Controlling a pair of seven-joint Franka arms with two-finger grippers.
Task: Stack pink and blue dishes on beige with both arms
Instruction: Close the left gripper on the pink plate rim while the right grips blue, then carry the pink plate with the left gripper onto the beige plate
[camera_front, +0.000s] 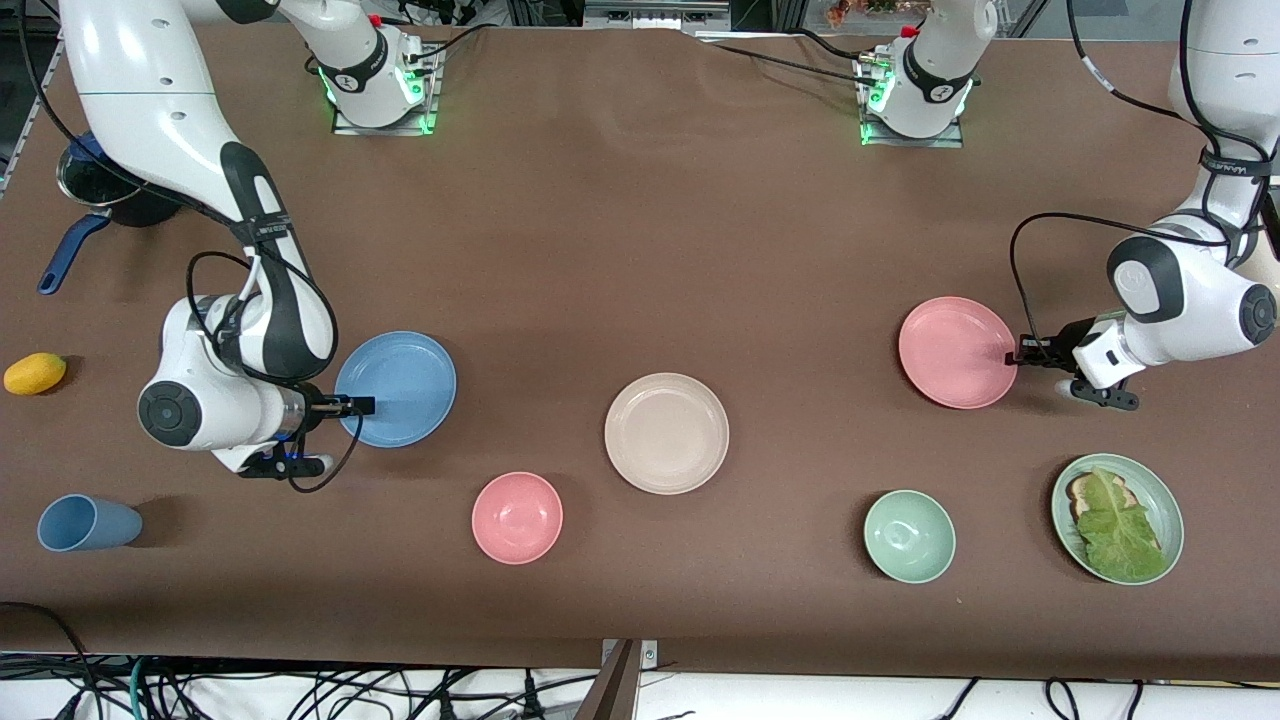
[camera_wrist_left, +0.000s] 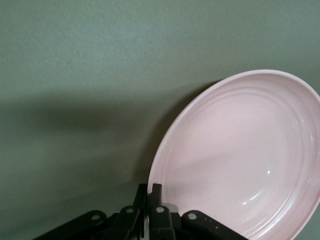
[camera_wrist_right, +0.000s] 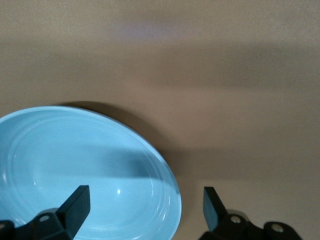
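So the beige plate (camera_front: 666, 433) sits flat about mid-table, wide and shallow, matte cream with a raised rim; nothing on it. The blue plate (camera_front: 397, 388) is toward the right arm's end, a bit farther from the front camera than the beige one; sky blue, matte, same sort of width, faint rings showing inside it in the right wrist view (camera_wrist_right: 85, 170). The right gripper (camera_front: 352, 405) is at its rim; its fingers (camera_wrist_right: 76, 204) are spread wide, one over the plate's inside and one outside the rim, so it's straddling the edge and hasn't pinched it. The pink plate (camera_front: 958, 352) is toward the left arm's end, also a bit farther from the front camera than the beige; pale pink, matte, and in the left wrist view (camera_wrist_left: 240, 160) it still lies flat on the cloth. The left gripper (camera_front: 1022, 354) has its fingers (camera_wrist_left: 155, 200) squeezed nearly together on that plate's rim; looks like a proper grip. A smaller pink bowl (camera_front: 517, 517) sits nearer the front camera than the beige plate; don't mix them up.
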